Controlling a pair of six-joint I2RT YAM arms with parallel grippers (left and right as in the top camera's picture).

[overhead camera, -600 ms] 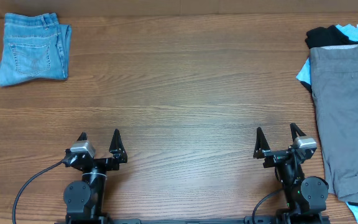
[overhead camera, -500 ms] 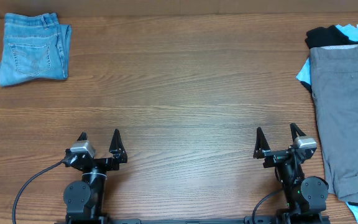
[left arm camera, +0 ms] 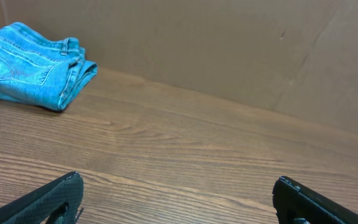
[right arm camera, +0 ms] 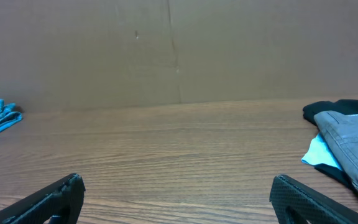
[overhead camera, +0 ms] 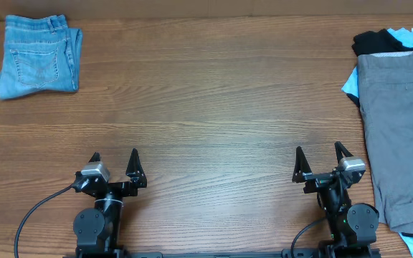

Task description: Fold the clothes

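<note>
A folded pair of blue jeans [overhead camera: 37, 56] lies at the table's far left corner; it also shows in the left wrist view [left arm camera: 30, 63]. A pile of unfolded clothes lies along the right edge: grey shorts [overhead camera: 399, 136] on top, a black garment [overhead camera: 375, 41] and a light blue one [overhead camera: 411, 36] under them. The grey shorts also show in the right wrist view [right arm camera: 353, 134]. My left gripper [overhead camera: 115, 159] is open and empty near the front edge. My right gripper [overhead camera: 318, 155] is open and empty, just left of the shorts.
The wooden table [overhead camera: 206, 122] spreads between the jeans and the pile. A brown cardboard wall [right arm camera: 166, 50] stands along the far edge. A black cable [overhead camera: 38, 208] runs from the camera on the left gripper.
</note>
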